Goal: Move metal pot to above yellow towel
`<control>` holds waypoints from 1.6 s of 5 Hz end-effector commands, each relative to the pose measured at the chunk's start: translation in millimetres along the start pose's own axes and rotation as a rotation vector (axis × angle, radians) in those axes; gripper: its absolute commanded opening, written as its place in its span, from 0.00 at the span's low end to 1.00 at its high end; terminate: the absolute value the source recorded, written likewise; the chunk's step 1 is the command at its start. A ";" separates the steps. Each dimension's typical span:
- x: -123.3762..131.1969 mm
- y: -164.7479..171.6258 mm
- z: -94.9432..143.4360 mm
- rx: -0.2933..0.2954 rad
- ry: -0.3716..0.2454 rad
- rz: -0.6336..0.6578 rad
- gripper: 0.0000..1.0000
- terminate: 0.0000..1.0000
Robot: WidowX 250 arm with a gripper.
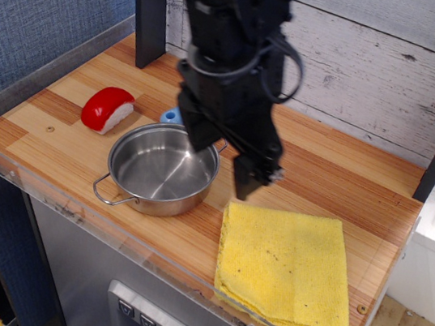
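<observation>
The table (324, 158) is a striped wooden board with a clear front edge, and all the things lie on it. The robot's gripper (222, 160) hangs over the middle of the board, its dark body tall and broad, blocking much of the view behind it. Its jaws stand wide apart and hold nothing: one finger reaches down over the far right rim of the pot, the other hangs lower and to the right, above bare wood between pot and cloth.

The yellow towel (284, 267) lies flat at the front right, roughly square, with nothing on it. The metal pot (155, 172) sits upright just left of it, near but not touching, with its two wire handles set on a slant: one toward the front left, the other toward the back right, mostly hidden behind the gripper. So the pot lies mainly to the left of and below the jaws, and its right rim falls about between them. A grasp on that rim looks close at hand, after which the carry would run rightward and toward the front.

A red-and-white piece (107, 109) lies behind the pot at the left.
</observation>
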State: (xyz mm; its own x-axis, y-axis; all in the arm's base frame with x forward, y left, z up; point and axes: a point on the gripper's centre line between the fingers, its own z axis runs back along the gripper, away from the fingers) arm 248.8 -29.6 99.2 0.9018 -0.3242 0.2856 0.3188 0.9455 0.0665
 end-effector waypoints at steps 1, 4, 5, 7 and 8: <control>-1.4 30.5 -23.5 0.014 0.036 0.062 1.00 0.00; -9.8 32.0 -57.4 0.008 0.091 0.081 1.00 0.00; -10.1 25.1 -66.7 0.002 0.102 0.084 1.00 0.00; -11.1 16.3 -77.9 0.012 0.113 0.058 1.00 0.00; -9.9 18.3 -73.7 0.033 0.103 0.049 0.00 0.00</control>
State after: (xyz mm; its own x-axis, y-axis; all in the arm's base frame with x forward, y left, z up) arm 264.3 -10.6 16.5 0.9511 -0.2688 0.1523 0.2596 0.9626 0.0777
